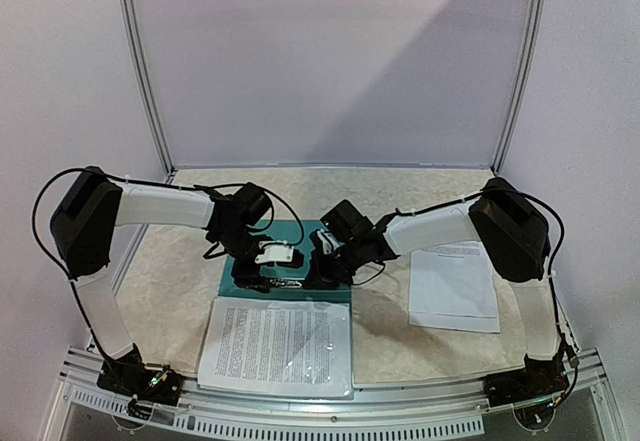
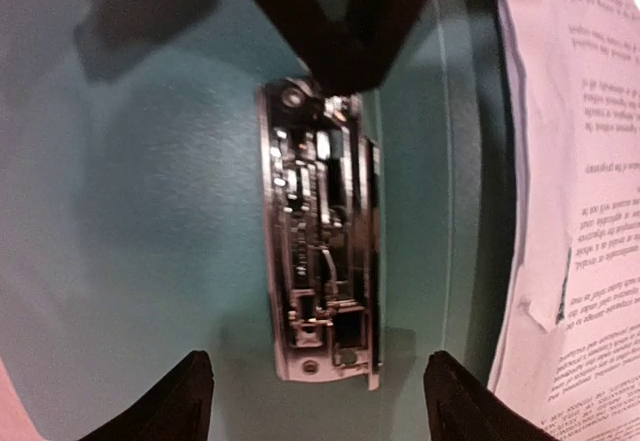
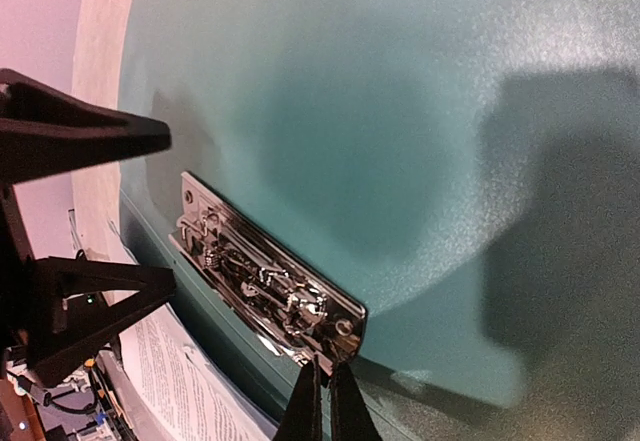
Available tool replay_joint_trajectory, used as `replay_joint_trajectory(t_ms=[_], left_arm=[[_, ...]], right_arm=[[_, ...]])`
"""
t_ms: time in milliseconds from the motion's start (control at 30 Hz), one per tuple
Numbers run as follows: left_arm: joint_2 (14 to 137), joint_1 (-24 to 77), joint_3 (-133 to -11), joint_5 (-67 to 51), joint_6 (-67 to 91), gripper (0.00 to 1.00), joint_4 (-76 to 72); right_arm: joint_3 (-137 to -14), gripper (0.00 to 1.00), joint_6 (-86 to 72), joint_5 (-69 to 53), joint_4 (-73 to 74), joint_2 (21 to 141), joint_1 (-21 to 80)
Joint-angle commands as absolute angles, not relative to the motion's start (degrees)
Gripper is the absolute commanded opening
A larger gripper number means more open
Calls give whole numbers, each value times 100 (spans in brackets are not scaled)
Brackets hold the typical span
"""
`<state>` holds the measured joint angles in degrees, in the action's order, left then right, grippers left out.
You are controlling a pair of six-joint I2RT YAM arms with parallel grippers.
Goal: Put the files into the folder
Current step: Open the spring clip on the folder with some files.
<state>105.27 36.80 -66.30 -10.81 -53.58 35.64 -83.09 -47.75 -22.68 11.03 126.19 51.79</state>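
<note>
The left gripper (image 2: 320, 401), fingers spread, straddles the silver clip (image 2: 320, 231) across its long axis on the folder (image 3: 400, 111), while the right gripper (image 3: 322, 401), fingers pressed together, meets the clip's far end.

Robot lab: white-walled test booth (image 1: 330, 61)

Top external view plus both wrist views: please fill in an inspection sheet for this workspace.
Surface: beige textured tabletop.
Job's things: teal folder lies open mid-table with the silver clip exposed; printed sheets lie against its near edge; a second stack lies apart on the right.
Clutter: nothing seen.
Grippers: left gripper open, fingers either side of the clip; right gripper shut, tips at the clip's end.
Cables: black cables loop along both arms.
Surroundings: white enclosure walls.
</note>
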Motion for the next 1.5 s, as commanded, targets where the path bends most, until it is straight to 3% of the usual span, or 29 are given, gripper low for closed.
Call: replay_joint_trajectory(t_ms=[0,400,1100,1467], left_arm=[[10754,3779,-6453,-1030,-5810,73,3804],[10837,3841,-6389,-901,-5805,52,3671],[10846,3874,-6372,-878,-5830,45,3656],[10845,3876,-6363,-893,-5868,40,3646]], right_arm=[[-8064,0,-4952,-1108,1909,13182,5108],[-7929,0,-5163,-1135,1438,13285,4982],[-8394,0,-4851,-1405,1386,12721,4988],[-8338,0,-4877,-830,2106,13378,4931]])
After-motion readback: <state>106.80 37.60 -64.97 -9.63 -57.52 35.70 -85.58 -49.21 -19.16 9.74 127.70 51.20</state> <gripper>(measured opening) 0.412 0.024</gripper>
